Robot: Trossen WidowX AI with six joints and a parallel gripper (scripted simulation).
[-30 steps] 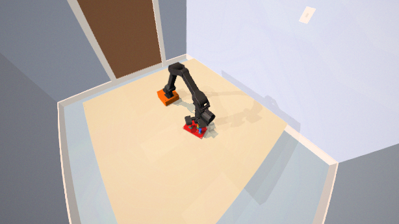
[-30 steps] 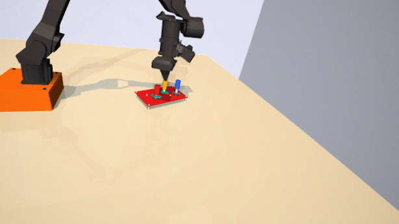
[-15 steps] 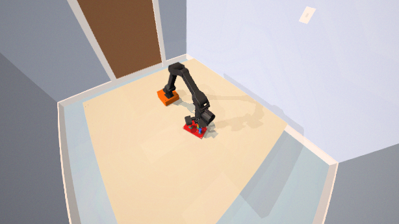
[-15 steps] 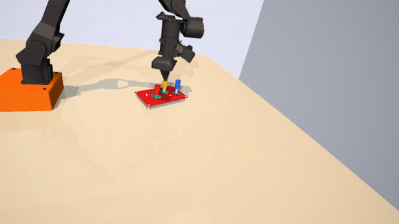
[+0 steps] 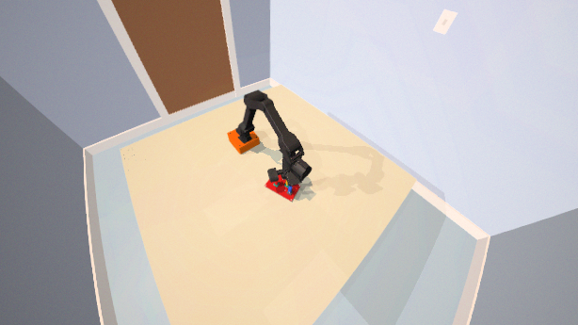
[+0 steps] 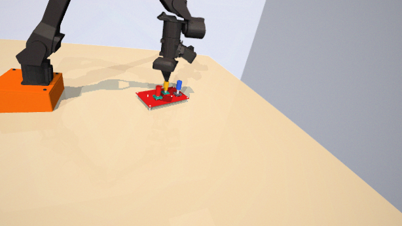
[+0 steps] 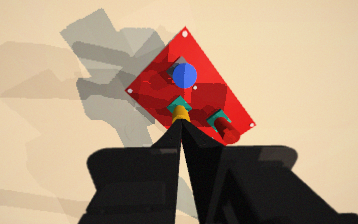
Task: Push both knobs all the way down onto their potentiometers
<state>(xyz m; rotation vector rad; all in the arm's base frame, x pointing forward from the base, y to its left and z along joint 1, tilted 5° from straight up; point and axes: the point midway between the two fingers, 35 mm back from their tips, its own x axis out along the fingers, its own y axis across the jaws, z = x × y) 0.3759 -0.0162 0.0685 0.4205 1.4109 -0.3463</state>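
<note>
The red circuit board (image 5: 282, 194) (image 6: 144, 97) (image 7: 210, 90) stands on short legs. The yellow knob (image 6: 166, 86) (image 7: 180, 114) is on a green potentiometer; no bare shaft shows below it. The blue knob (image 6: 179, 84) (image 7: 184, 75) is high on its shaft, with bare shaft above a grey potentiometer (image 6: 177, 94). The red knob (image 6: 158, 90) (image 7: 228, 131) sits low against its green potentiometer (image 6: 158, 97). My gripper (image 6: 166, 80) (image 7: 181, 121) is shut and empty, pointing down, its tips at the top of the yellow knob. Whether they touch it cannot be told exactly.
The arm's orange base (image 5: 243, 141) (image 6: 29, 95) stands on the table (image 5: 212, 227) (image 6: 196, 171) behind the board. The blue and red knobs stand upright close to the gripper's fingers. Walls surround the table.
</note>
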